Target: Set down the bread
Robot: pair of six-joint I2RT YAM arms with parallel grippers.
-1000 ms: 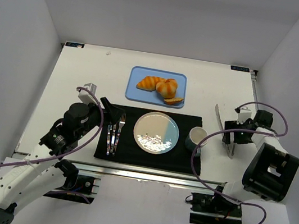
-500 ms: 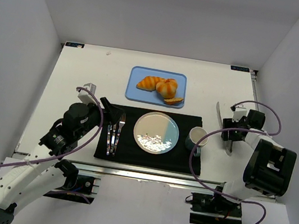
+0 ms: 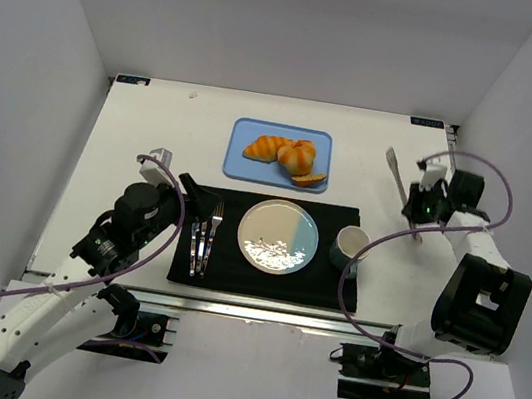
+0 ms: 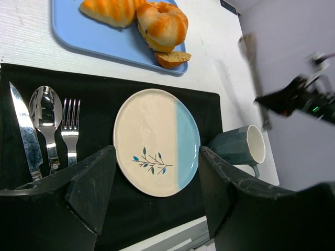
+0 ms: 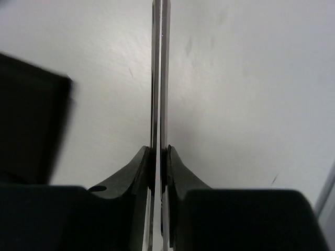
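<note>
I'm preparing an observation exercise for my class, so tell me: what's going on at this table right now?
The right gripper is clamped on a long metal utensil, seemingly tongs, to the right of the mug. The left gripper is open and holds nothing, hovering over the black placemat near the cutlery. The bread lies on the blue tray at the far side, beside a rounder bun and a small slice. It is not yet on the plate.
</note>
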